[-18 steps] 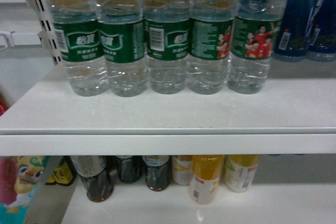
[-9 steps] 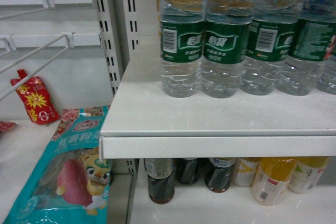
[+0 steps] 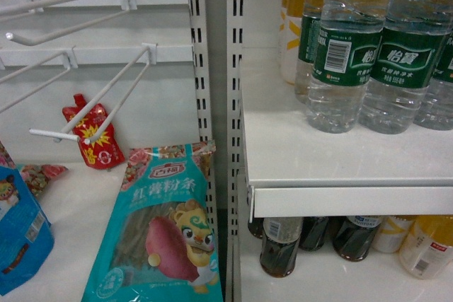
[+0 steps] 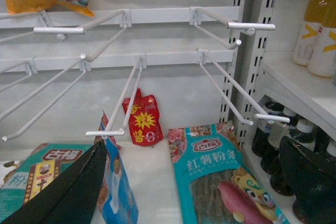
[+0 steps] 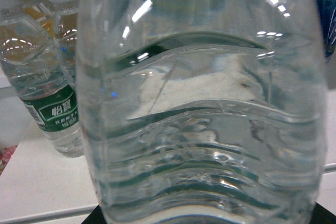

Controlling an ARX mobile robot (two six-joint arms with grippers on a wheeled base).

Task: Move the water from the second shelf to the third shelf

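Four water bottles (image 3: pixel 345 54) visible, perhaps more; at least four dark cola bottles (image 3: pixel 279 246); two teal packets (image 3: pixel 161 231).

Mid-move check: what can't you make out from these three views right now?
- Right wrist view: the water bottle fills the picture, so the right gripper's jaws are hidden.
- Head view: neither gripper appears; the top edge cuts off the caps of the shelf bottles.
- Left wrist view: only the left gripper fingers' edges show.
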